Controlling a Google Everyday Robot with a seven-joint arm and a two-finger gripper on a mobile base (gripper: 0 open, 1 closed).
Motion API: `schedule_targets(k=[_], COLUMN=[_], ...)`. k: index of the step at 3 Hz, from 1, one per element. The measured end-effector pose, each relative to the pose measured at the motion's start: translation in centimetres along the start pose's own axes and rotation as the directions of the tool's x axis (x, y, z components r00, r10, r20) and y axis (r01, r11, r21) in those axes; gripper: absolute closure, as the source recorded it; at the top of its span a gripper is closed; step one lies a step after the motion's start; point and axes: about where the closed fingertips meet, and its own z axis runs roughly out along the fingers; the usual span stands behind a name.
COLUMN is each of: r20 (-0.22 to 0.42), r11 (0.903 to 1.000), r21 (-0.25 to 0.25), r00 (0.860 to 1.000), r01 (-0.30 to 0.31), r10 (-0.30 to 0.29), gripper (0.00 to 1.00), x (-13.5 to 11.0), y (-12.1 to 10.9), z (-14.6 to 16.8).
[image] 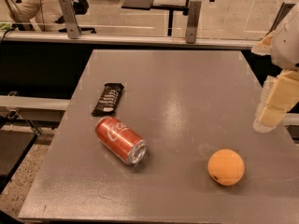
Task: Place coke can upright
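The coke can is red with white script and lies on its side on the grey table, left of centre. Its silver end faces the front right. My gripper hangs at the right edge of the view, above the table's right side, far from the can and holding nothing that I can see.
An orange sits at the front right of the table. A dark snack bar wrapper lies just behind the can. A glass partition with metal posts runs behind the table. A dark bench stands at the left.
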Motion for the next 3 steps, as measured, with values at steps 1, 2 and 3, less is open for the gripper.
schedule_targets(k=[1, 2, 3], r20=[0.000, 0.036, 0.072], r11=[1.0000, 0.9997, 0.9963], r21=[0.000, -0.019, -0.074], r00=[1.000, 0.999, 0.997], r01=[0.000, 0.017, 0.043], r10=[0.000, -0.016, -0.038], gripper=[0.00, 0.00, 0.00], x=[0.0, -2.6, -8.7], y=[0.0, -0.2, 0.0], z=[0.0, 0.3, 1.9])
